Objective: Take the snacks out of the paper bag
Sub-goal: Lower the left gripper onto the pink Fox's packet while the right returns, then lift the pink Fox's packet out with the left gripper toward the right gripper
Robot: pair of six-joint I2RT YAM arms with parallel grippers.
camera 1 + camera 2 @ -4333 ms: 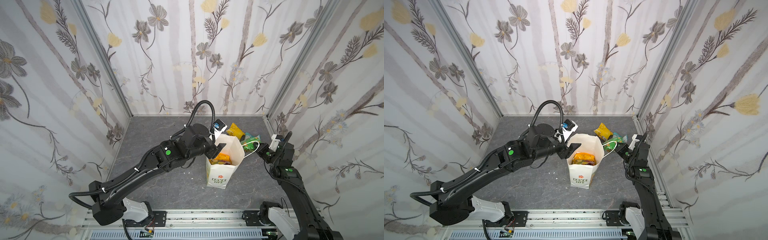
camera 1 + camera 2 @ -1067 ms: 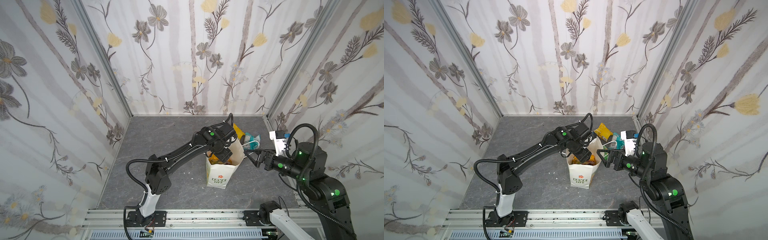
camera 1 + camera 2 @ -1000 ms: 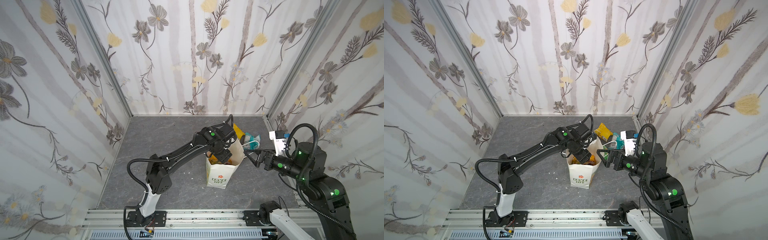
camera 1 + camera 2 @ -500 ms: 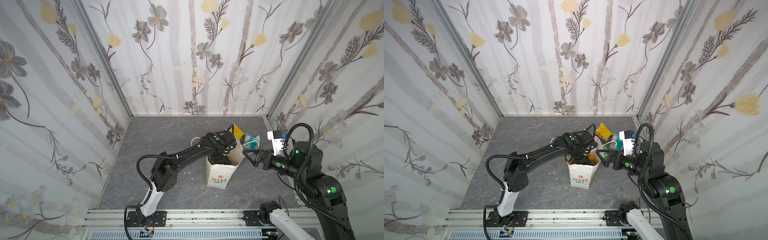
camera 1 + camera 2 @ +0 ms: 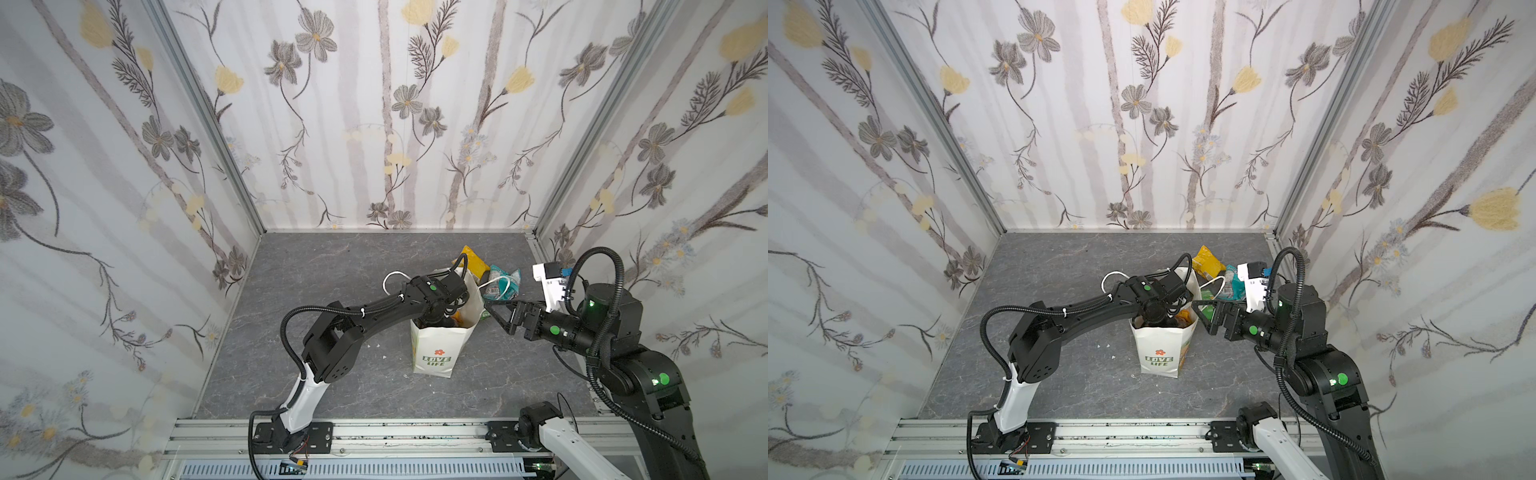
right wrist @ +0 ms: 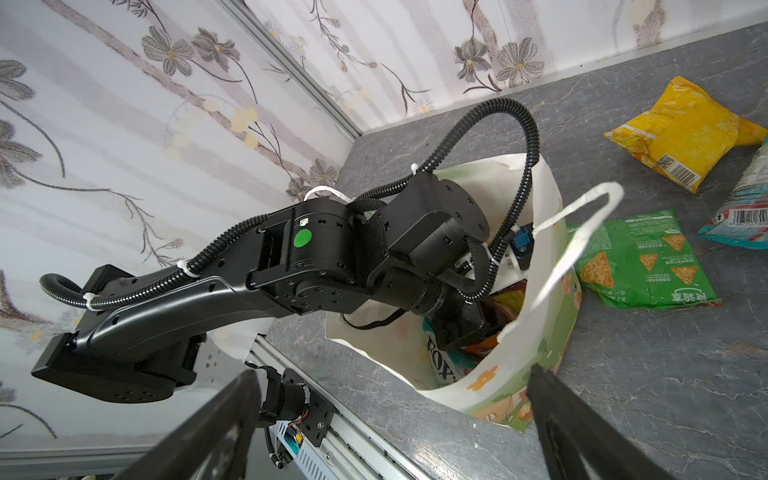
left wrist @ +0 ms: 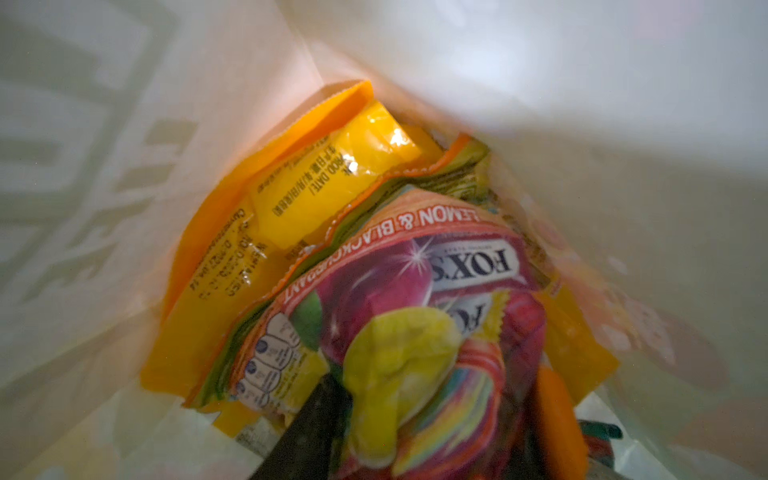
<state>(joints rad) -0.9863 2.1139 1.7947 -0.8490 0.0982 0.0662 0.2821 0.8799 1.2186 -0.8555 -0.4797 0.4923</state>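
Note:
The white paper bag [image 5: 434,349] [image 5: 1160,349] stands upright mid-table with its mouth open. My left gripper [image 7: 438,376] reaches down inside it, jaws closing on a crumpled pink-and-yellow FOX'S snack packet [image 7: 415,291]. An orange-yellow pouch [image 7: 291,199] lies behind that packet against the bag wall [image 7: 124,208]. From both top views the left fingers are hidden by the bag. My right gripper [image 5: 492,309] [image 6: 392,372] hovers open just right of the bag rim [image 6: 536,345], holding nothing.
Behind and right of the bag, snacks lie on the grey table: a yellow packet [image 5: 473,259] [image 6: 685,133], a green one [image 6: 644,262] and a teal one [image 5: 503,284]. One cord handle [image 6: 582,232] loops out toward them. Walls enclose three sides.
My left gripper has sunk deeper into the bag and its jaws are closing on the FOX'S packet. The right gripper edged slightly closer to the bag, now open.

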